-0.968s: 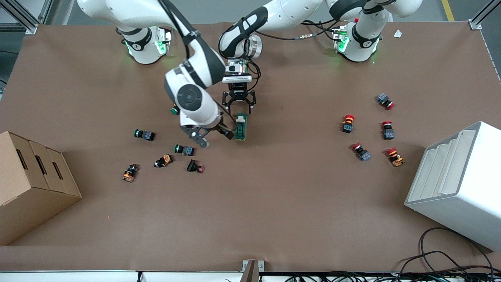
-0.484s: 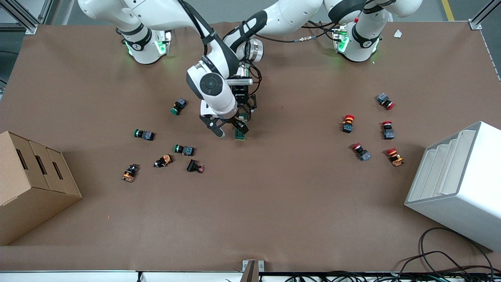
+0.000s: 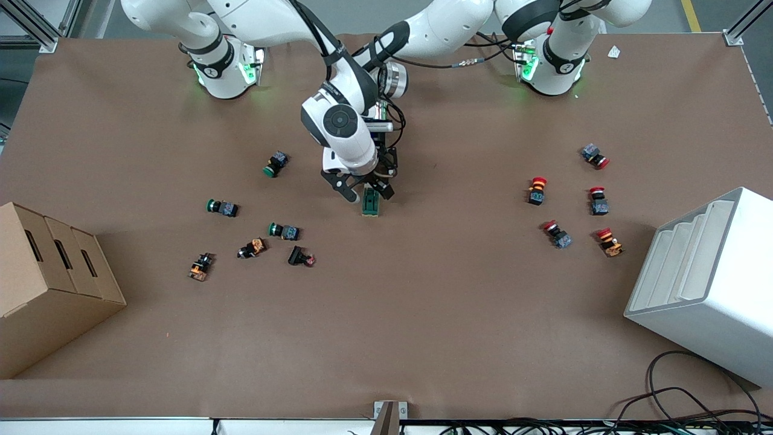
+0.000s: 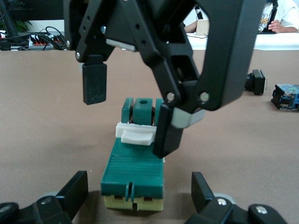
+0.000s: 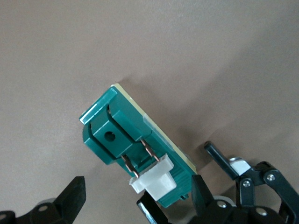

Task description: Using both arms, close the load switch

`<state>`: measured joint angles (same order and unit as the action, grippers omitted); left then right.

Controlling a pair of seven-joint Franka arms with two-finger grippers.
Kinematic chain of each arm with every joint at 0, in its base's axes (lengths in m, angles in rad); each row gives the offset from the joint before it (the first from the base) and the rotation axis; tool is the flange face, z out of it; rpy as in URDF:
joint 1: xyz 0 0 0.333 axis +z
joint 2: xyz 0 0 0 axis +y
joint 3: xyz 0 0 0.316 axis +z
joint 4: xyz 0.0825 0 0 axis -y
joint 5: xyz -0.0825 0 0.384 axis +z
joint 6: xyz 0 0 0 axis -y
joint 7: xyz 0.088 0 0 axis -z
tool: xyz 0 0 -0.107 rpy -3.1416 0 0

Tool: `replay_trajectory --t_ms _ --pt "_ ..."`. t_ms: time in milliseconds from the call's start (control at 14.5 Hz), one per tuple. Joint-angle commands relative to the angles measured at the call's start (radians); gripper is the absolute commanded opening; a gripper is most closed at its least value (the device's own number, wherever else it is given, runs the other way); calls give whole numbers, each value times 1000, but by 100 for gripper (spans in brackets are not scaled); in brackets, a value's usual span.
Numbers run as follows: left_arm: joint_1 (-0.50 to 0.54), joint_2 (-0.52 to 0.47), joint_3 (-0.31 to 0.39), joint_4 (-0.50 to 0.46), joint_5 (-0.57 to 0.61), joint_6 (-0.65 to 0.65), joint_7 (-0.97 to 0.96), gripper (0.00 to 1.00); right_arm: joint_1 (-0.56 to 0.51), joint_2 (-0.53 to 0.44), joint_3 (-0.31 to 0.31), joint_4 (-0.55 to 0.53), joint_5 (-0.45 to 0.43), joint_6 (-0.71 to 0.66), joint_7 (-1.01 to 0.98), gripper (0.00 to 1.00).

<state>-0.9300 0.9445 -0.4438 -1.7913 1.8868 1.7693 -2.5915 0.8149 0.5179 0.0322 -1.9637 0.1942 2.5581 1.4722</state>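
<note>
The load switch (image 3: 371, 204), a dark green block on a cream base, lies at mid-table. In the left wrist view the load switch (image 4: 133, 170) shows its white lever (image 4: 134, 134) raised at the end away from that camera. My left gripper (image 4: 138, 192) is open, its fingers on either side of the switch's other end without touching; in the front view my left gripper (image 3: 380, 174) is mostly hidden by the right arm. My right gripper (image 3: 366, 192) is open over the lever end. In the right wrist view my right gripper (image 5: 135, 198) has the lever (image 5: 154, 182) between its fingers.
Green-capped push buttons (image 3: 275, 163) (image 3: 222, 208) and other small parts (image 3: 252, 248) lie toward the right arm's end, with a cardboard box (image 3: 48, 284). Red-capped buttons (image 3: 537, 190) (image 3: 557, 234) and a white bin (image 3: 706, 284) lie toward the left arm's end.
My right gripper swung from beside the switch to over its lever end. My left gripper came closer to the switch. The switch has not moved.
</note>
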Motion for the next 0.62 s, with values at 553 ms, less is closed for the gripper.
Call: replay_trajectory --t_ms 553 --pt "-41 13 33 4 25 -17 -24 98 12 28 -8 8 19 64 13 100"
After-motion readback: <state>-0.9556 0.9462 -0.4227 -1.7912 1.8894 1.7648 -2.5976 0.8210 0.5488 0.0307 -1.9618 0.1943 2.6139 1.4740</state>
